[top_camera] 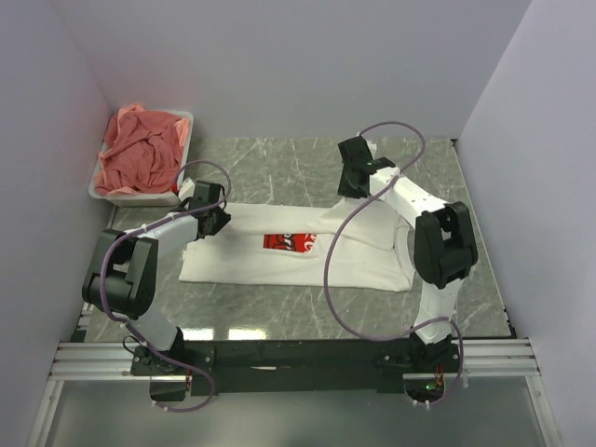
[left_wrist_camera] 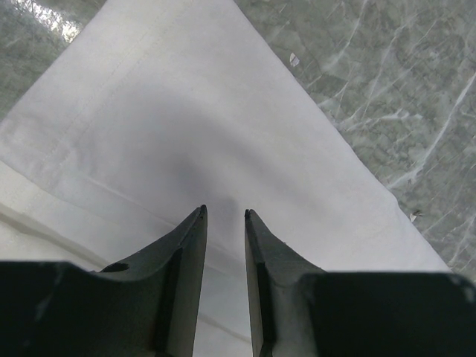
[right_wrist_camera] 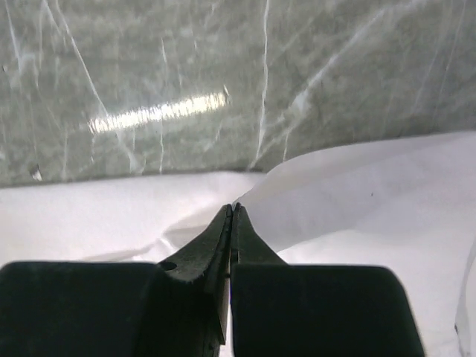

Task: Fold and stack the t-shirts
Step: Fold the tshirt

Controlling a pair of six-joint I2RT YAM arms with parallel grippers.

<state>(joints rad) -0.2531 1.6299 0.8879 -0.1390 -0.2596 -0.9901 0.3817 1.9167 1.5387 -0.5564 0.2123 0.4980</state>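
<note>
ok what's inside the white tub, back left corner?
The white tub holds a crumpled heap of salmon-pink t-shirts, piled up to its rim. How many there are cannot be told. The tub's floor and anything beneath the heap are covered.

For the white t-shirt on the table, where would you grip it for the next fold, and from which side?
Probably the far long edge of the white t-shirt, pinched near both ends, coming down from above and behind. It is partly folded into a long strip, with part of it held up by the right gripper, so only a thin edge offers a hold, and two pinches should keep it level.
</note>
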